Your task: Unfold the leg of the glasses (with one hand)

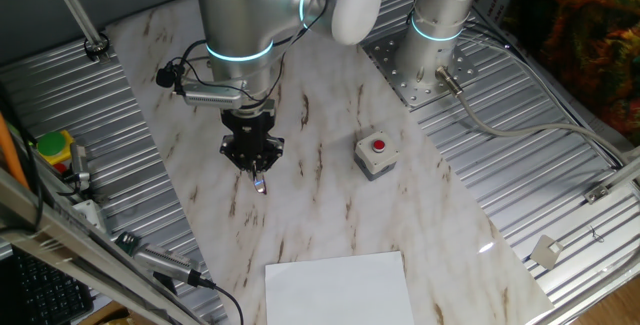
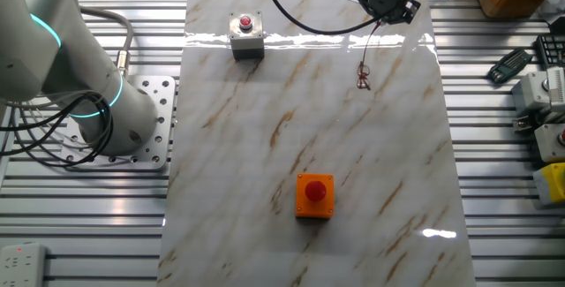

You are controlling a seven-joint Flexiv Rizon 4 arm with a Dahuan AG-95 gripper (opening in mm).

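In one fixed view the gripper (image 1: 258, 177) hangs over the marble surface (image 1: 330, 215), left of the grey box (image 1: 375, 155) with a red button. In the other fixed view this grey box (image 2: 246, 36) is at the left and the orange box (image 2: 314, 196) near the middle. At the right the glasses (image 2: 363, 77) dangle from one thin leg below the gripper (image 2: 381, 19), whose jaws are clamped on that leg.

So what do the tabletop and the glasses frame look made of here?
The tabletop looks like polished marble or a marble-print laminate: pale with brown veins and glare streaks. The glasses look like thin dark reddish wire, probably metal; too small to be sure.
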